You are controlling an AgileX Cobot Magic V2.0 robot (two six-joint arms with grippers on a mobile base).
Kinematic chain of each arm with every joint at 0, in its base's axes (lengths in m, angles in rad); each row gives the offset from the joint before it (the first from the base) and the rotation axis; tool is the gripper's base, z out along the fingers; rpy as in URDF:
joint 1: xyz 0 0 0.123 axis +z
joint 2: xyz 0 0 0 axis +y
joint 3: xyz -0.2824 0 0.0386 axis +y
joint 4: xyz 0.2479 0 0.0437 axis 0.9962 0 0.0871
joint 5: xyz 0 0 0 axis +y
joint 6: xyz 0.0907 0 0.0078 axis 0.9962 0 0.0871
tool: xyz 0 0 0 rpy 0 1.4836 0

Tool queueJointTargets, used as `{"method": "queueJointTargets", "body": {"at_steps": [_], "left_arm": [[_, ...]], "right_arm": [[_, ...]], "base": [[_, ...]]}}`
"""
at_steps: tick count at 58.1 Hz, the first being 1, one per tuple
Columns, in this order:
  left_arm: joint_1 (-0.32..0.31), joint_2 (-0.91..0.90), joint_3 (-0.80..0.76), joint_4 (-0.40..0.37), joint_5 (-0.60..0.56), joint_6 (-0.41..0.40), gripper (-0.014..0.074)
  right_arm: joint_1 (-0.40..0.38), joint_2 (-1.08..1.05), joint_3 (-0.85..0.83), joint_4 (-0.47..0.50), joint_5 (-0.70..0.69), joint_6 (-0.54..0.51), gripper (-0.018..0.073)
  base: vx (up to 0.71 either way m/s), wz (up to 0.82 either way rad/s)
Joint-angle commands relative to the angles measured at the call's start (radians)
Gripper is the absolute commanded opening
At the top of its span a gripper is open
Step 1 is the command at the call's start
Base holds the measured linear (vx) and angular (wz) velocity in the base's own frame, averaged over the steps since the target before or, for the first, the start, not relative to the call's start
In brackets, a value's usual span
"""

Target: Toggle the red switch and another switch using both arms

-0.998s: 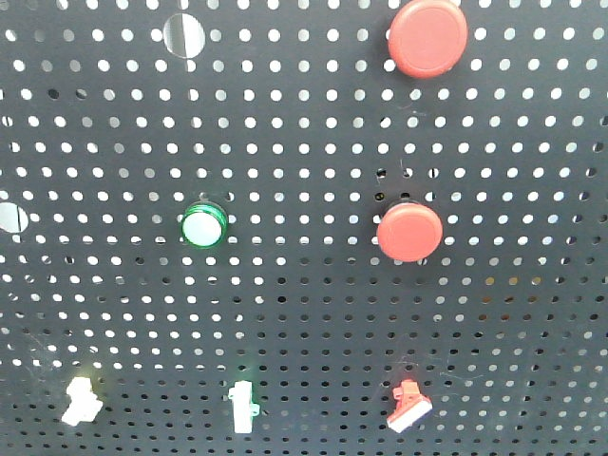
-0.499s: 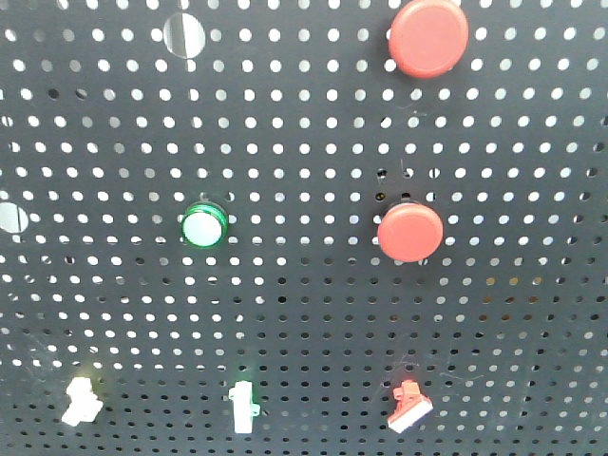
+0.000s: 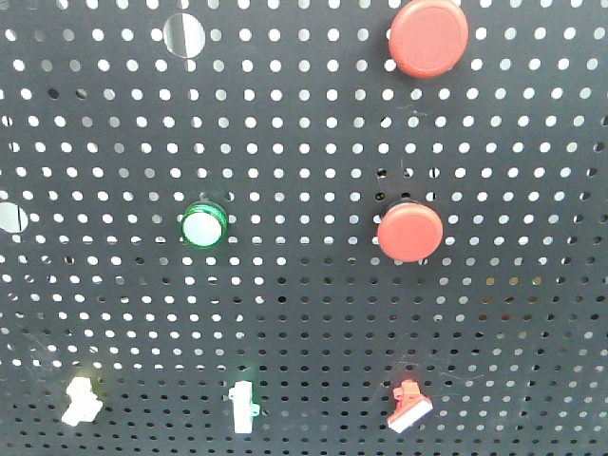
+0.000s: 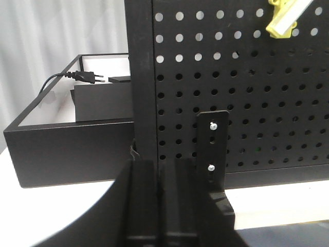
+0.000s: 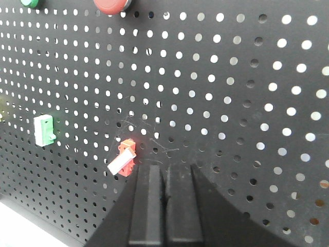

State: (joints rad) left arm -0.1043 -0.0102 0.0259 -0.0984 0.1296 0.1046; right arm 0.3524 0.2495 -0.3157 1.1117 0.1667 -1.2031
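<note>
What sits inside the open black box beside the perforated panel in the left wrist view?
A black power plug with cable and a dark flat block inside the black box. Its floor is hidden by the near wall.

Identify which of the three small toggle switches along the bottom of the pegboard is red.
The rightmost one: the red switch, below the lower round red button. Its body is red with a tilted white lever bar; the other two, the left switch and middle switch, are yellow and green.

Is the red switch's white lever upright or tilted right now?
Tilted: on the red switch the white bar slants diagonally in the front and right wrist views. On or off: cannot tell.
</note>
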Motion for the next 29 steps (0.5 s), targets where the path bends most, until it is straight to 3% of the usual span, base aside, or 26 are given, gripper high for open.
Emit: {"method": "queueJointTargets", "body": {"at_steps": [1, 29], "left_arm": [[0.002, -0.019, 0.020, -0.001, -0.073, -0.009, 0.0003], [0.002, -0.019, 0.020, -0.001, -0.073, -0.009, 0.0003]], "right_arm": [[-0.006, 0.011, -0.031, 0.013, -0.037, -0.004, -0.0006], [-0.006, 0.011, -0.031, 0.013, -0.037, -0.004, -0.0006]], "base": [[0.00, 0.00], [0.00, 0.00]]}}
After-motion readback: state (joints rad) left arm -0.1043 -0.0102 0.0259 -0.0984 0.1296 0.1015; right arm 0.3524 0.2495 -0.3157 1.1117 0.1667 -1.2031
